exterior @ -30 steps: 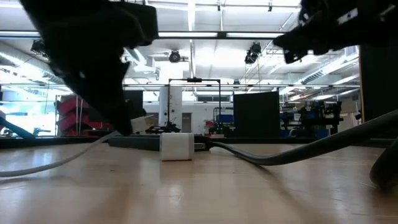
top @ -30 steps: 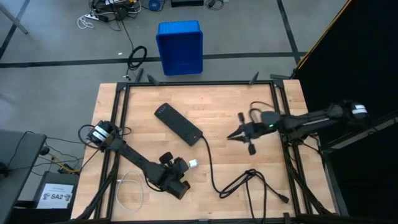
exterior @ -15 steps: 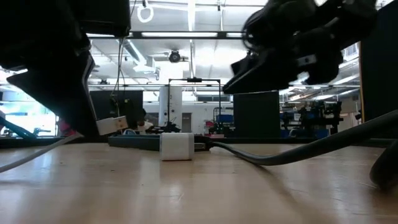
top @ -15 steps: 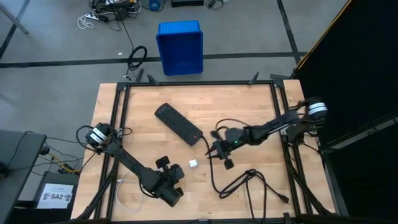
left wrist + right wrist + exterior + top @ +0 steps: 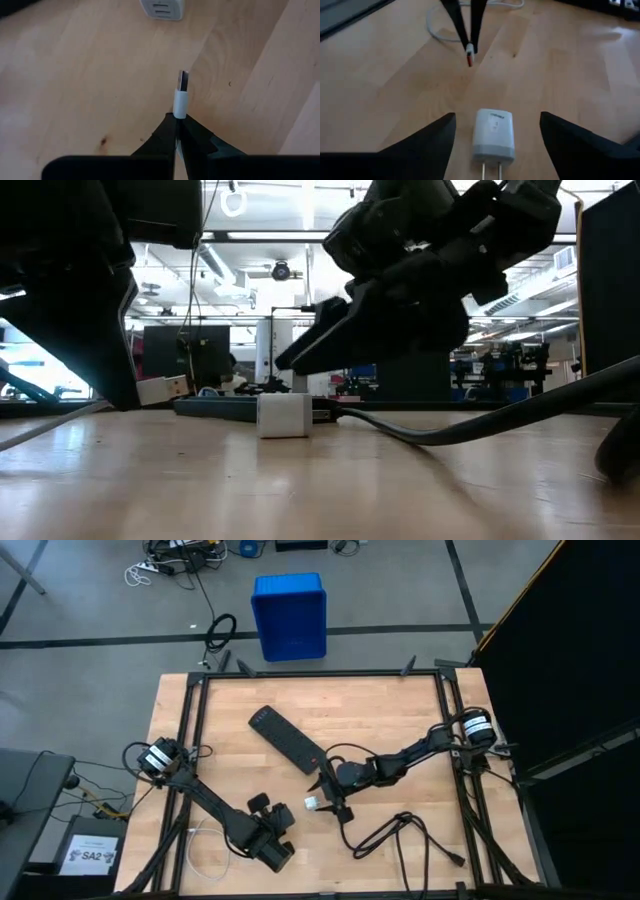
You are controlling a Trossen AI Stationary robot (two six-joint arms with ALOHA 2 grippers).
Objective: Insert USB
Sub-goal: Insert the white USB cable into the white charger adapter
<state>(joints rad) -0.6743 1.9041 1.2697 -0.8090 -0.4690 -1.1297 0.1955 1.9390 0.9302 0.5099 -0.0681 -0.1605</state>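
The USB's thin white cable plug (image 5: 181,92) is pinched in the clamped left gripper (image 5: 178,121); the right gripper (image 5: 492,131), spread wide, is still above and short of the small white cube-shaped charger block (image 5: 493,131) mid-table.

USB plug (image 5: 182,90): white sleeve, metal tip, aimed toward the charger block.
Charger block (image 5: 493,132): white cube, lying flat, near the plug, apart.
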